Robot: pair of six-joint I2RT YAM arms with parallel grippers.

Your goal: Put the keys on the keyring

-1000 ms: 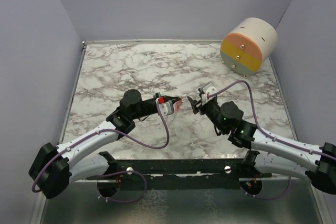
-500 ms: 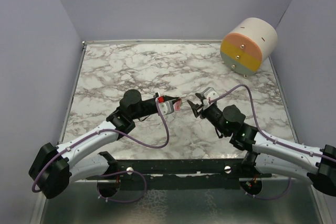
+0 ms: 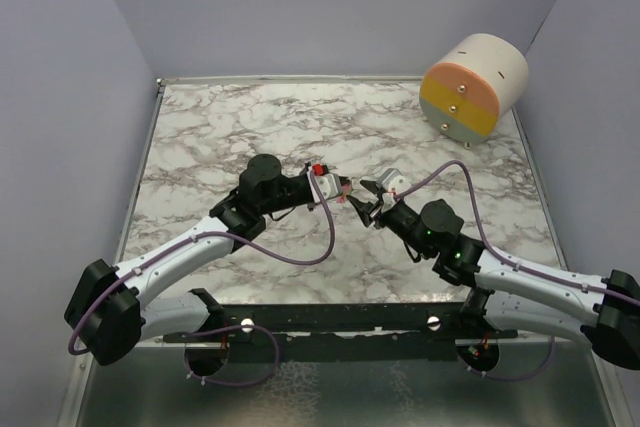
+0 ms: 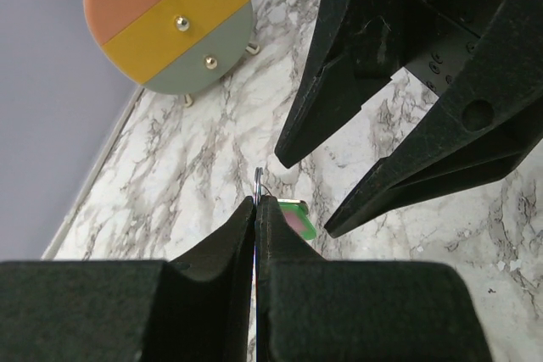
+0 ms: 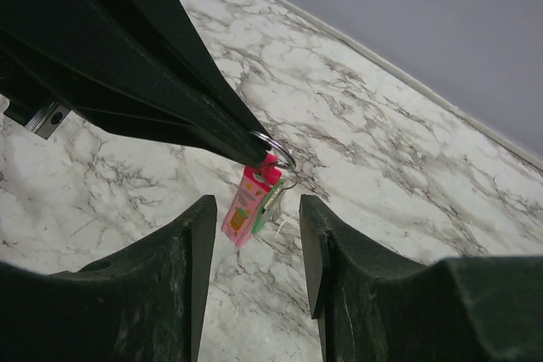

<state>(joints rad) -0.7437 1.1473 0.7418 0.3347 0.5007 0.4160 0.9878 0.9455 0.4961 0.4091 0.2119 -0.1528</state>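
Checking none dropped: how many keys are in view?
2. The pink key and the green key hang side by side from the ring pinched in the left gripper. No others show; one could be hidden.

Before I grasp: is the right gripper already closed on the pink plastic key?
No, the right gripper's fingers stand apart either side of the pink plastic key hanging from the left gripper's metal ring.

Bright, even light; soft faint shadows.
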